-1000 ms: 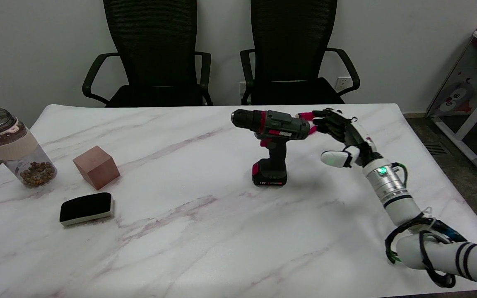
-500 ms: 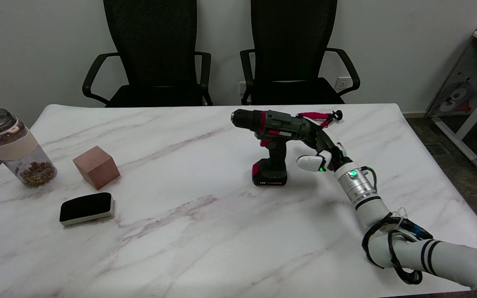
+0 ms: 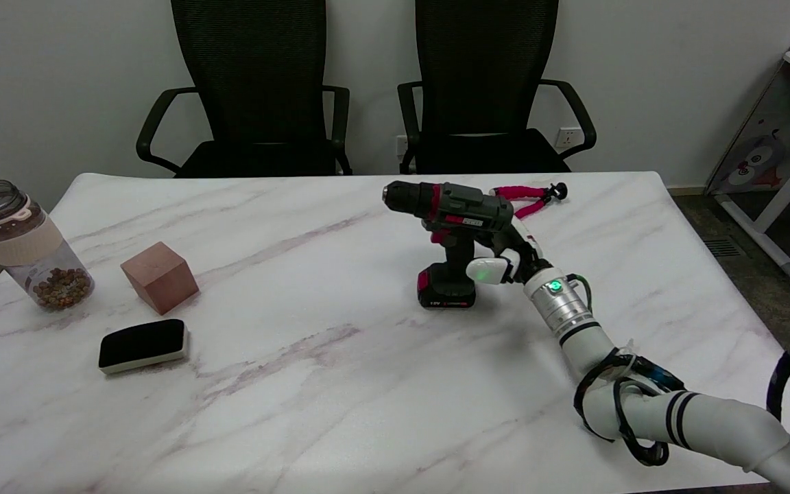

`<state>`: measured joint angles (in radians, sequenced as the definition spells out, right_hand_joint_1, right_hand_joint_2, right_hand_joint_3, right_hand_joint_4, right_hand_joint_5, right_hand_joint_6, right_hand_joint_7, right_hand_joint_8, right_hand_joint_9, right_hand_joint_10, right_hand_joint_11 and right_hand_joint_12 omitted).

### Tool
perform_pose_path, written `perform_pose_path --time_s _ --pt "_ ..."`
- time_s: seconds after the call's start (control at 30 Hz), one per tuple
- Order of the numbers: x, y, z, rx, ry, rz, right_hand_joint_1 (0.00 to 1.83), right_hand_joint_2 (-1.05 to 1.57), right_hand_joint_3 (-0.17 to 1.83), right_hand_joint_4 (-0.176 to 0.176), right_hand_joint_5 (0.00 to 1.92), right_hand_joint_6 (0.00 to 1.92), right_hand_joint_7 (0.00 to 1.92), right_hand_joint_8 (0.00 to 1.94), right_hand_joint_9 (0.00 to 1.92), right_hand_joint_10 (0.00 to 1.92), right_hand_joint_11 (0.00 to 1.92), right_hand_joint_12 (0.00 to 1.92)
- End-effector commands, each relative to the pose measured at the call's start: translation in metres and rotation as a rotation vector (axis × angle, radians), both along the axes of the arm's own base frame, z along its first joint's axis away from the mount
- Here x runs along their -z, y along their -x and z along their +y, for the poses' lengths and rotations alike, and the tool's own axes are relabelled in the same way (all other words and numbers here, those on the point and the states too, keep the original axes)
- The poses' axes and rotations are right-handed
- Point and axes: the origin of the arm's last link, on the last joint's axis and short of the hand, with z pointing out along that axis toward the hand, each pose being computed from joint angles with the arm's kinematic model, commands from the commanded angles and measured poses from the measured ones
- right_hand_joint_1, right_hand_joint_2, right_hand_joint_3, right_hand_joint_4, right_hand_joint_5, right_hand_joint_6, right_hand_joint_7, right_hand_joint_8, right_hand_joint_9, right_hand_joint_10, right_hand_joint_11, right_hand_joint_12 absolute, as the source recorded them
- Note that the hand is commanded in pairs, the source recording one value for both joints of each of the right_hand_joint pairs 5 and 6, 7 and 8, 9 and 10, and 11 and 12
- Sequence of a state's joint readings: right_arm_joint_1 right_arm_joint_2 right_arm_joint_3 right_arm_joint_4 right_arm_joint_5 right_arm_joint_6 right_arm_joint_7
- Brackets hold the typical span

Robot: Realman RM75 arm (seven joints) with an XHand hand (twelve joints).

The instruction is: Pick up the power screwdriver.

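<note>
The tabletop (image 3: 340,384) is white marble with faint pinkish veins, set against a pale wall. Two black mesh office chairs (image 3: 258,89) stand behind its far edge, and a wall socket (image 3: 567,138) shows beside the right one. At the far right stands a piece of white furniture with a pink cartoon panel (image 3: 762,147).

On the left edge stands a clear jar (image 3: 21,245) with a cream band, lid off, holding a low layer of small brown pellets. Near it sit a reddish-brown cube (image 3: 160,276) and a black eraser block (image 3: 142,344).

The power screwdriver (image 3: 451,237) stands upright on its battery base right of centre, chuck pointing left. The right hand (image 3: 505,257) reaches in behind its grip, just under the motor body; whether its fingers have closed on the grip I cannot tell. A small pink-legged tripod (image 3: 531,198) lies behind the tool.
</note>
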<state>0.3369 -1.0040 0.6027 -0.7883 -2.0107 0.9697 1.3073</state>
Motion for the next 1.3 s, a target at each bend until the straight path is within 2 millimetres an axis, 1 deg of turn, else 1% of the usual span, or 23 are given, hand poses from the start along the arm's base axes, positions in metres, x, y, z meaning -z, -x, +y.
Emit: perform_pose_path --time_s 0.03,0.4,0.93,1.13,1.3 --pt "0.0275 -0.0075 -0.0146 -0.02 -0.079 -0.063 0.9 -0.54 0.71 0.176 0.43 0.43 0.43 0.43 0.32 0.32 0.33 0.33" --pt "0.0341 -0.0075 -0.0144 -0.017 -0.11 -0.095 0.9 -0.51 0.68 0.176 0.43 0.43 0.43 0.43 0.32 0.32 0.33 0.33" --pt "0.0329 -0.0086 -0.0162 -0.017 -0.107 -0.095 0.91 -0.47 0.67 0.176 0.44 0.44 0.44 0.44 0.32 0.32 0.33 0.33" --pt "0.0303 -0.0092 -0.0177 -0.017 -0.097 -0.097 0.91 -0.43 0.67 0.176 0.45 0.45 0.45 0.45 0.34 0.34 0.42 0.42" --pt "0.0288 -0.0093 -0.0186 -0.016 -0.092 -0.098 0.91 -0.38 0.65 0.176 0.46 0.46 0.46 0.46 0.35 0.35 0.44 0.44"
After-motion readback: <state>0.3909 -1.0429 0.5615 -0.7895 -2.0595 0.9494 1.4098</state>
